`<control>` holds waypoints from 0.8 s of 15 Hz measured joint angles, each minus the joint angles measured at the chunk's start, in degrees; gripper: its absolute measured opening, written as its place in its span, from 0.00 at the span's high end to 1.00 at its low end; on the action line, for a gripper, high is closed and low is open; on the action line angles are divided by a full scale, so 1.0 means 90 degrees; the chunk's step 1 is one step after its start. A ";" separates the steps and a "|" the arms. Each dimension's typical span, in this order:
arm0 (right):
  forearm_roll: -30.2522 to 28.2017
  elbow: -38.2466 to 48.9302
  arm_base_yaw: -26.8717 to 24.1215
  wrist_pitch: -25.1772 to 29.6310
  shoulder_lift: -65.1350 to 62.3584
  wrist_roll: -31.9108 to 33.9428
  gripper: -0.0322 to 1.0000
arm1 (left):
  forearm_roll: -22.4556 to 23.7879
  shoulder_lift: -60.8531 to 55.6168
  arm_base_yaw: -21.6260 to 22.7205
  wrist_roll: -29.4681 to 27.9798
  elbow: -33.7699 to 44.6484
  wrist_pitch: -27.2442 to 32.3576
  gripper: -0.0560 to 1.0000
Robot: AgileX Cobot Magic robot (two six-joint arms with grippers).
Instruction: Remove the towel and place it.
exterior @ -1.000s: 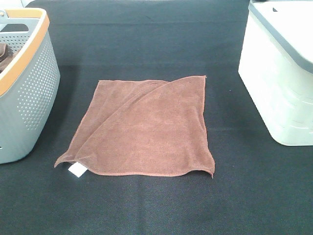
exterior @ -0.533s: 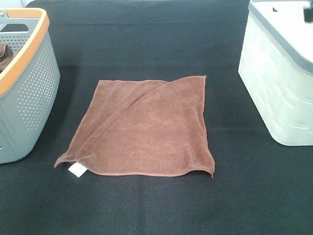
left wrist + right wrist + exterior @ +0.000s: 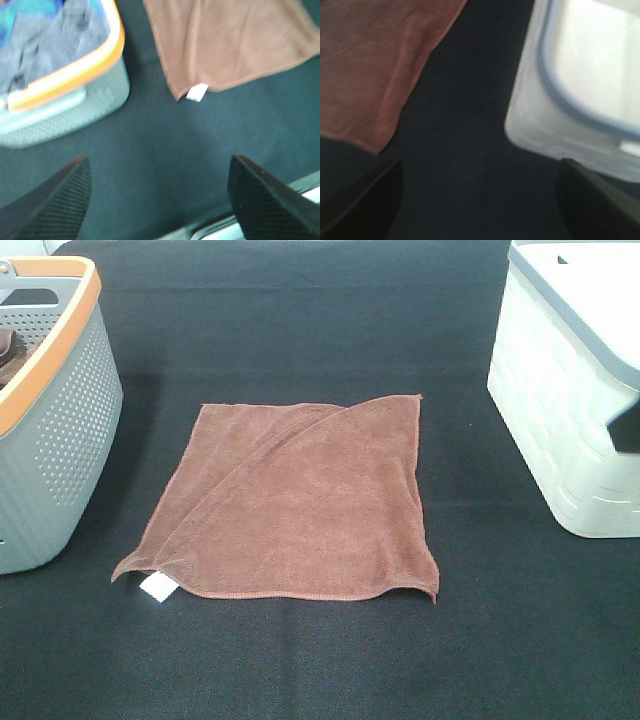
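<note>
Towel [image 3: 300,500] flat on mat; white tag [image 3: 157,586] blank.

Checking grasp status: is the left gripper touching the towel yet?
No. In the left wrist view the left gripper stands open over bare black cloth, clear of the towel and its white tag.

Left fingers [image 3: 55,200]: two black wedge-shaped pads tapering to blunt tips, faces covered in fine ribbed or cross-hatched grip texture. Right fingers [image 3: 360,200]: same black tapered wedges, blurred, texture not readable. Exterior high view: only a dark angular piece [image 3: 627,425] at the right edge.
</note>
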 joint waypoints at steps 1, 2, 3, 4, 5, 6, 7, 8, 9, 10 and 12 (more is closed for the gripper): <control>0.0357 0.0013 0.0000 0.0579 -0.0382 -0.0210 0.21 | 0.0089 -0.0427 0.0000 0.0000 0.0592 -0.0045 0.26; 0.0427 0.0108 0.0000 0.0828 -0.0637 -0.0236 0.21 | 0.0115 -0.0656 0.0000 0.0006 0.0961 -0.0127 0.26; 0.0452 0.0274 0.0000 0.1012 -0.0879 -0.0236 0.21 | 0.0115 -0.0834 0.0000 0.0057 0.1241 -0.0210 0.26; 0.0465 0.0522 0.0000 0.1165 -0.1165 -0.0236 0.21 | 0.0127 -0.1025 0.0000 0.0172 0.1522 -0.0299 0.26; 0.0528 0.0783 0.0000 0.1292 -0.1413 -0.0236 0.21 | 0.0127 -0.1165 0.0000 0.0318 0.1757 -0.0388 0.26; 0.0618 0.1159 0.0000 0.1477 -0.1903 -0.0236 0.21 | 0.0134 -0.1261 0.0000 0.0446 0.2024 -0.0490 0.26; 0.0618 0.1369 0.0000 0.1598 -0.2235 -0.0236 0.21 | 0.0127 -0.1337 0.0000 0.0535 0.2375 -0.0694 0.26; 0.0618 0.1471 0.0000 0.1725 -0.2515 -0.0236 0.21 | 0.0089 -0.1369 0.0000 0.0586 0.2489 -0.0840 0.26; 0.0618 0.1528 0.0000 0.1840 -0.2769 -0.0248 0.21 | 0.0013 -0.1381 0.0000 0.0700 0.2515 -0.0929 0.26; 0.0618 0.1528 0.0000 0.1840 -0.2769 -0.0248 0.21 | 0.0013 -0.1381 0.0000 0.0700 0.2515 -0.0929 0.26; 0.0618 0.1642 0.0000 0.2012 -0.3361 -0.0306 0.21 | -0.0274 -0.1381 0.0000 0.1044 0.2534 -0.0980 0.26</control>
